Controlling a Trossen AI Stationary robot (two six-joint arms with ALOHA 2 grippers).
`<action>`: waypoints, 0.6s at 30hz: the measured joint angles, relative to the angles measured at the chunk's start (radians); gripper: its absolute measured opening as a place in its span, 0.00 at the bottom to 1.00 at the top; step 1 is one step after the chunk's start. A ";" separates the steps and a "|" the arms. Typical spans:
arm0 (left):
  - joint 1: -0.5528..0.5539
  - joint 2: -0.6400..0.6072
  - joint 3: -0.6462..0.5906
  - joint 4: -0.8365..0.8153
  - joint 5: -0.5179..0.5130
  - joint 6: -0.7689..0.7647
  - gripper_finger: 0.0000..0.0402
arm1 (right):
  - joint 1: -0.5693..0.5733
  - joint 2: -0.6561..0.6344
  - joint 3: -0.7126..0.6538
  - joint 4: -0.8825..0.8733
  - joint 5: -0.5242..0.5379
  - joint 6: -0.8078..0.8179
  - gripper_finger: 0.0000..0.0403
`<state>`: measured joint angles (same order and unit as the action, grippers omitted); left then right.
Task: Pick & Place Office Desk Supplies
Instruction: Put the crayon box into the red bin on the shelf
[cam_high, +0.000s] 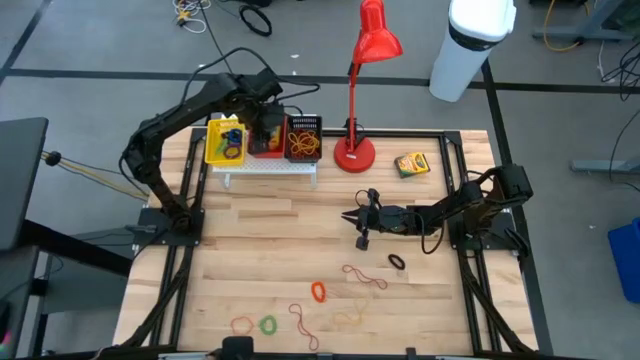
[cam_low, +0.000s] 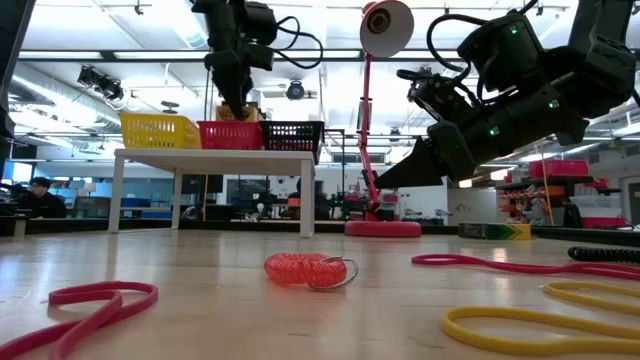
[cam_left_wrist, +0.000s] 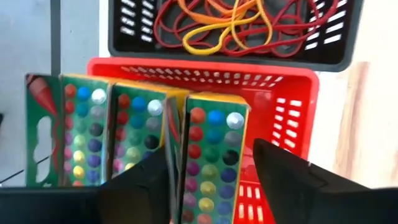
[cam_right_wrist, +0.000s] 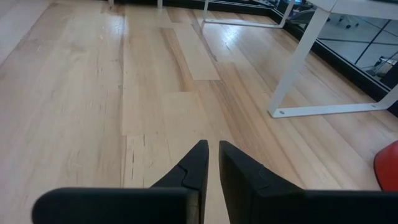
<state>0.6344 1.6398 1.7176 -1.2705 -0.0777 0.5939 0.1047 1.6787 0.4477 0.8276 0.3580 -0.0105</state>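
Pincer work first: my left pincer hangs over the red basket in the upper left of the high view, its fingers spread on either side of one upright crayon box. They have let the box go. Two more crayon boxes stand side by side just beside it in the same basket, dotted faces up, so I judge the boxes are being filed on edge to fit the narrow compartment.

Next to it, the black basket holds a tangle of red and yellow rubber bands, and the yellow basket sits on the other side. All three rest on the white rack, which keeps sorted goods off the working surface.

My right pincer hovers low over bare wood at centre right of the high view, fingers nearly together with a thin gap, holding nothing. I read it as waiting, or lining up for a loose band.

Left to collect: one crayon box lying on the table right of the red lamp, a black band near the right pincer, and red, orange, green and yellow loops scattered along the bottom centre. Thin flat bands will be awkward to pinch off the wood.
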 joint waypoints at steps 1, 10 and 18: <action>0.001 0.000 0.000 0.000 -0.001 -0.001 0.53 | 0.000 0.000 0.000 0.000 0.000 0.000 0.12; -0.023 -0.015 0.000 0.004 -0.078 0.028 0.59 | 0.000 0.000 0.000 0.000 -0.001 0.002 0.12; -0.079 -0.040 0.000 0.009 -0.174 0.032 0.57 | 0.000 0.000 0.000 0.003 -0.003 0.002 0.12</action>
<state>0.5557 1.5994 1.7176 -1.2614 -0.2513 0.6258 0.1047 1.6791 0.4477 0.8303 0.3546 -0.0086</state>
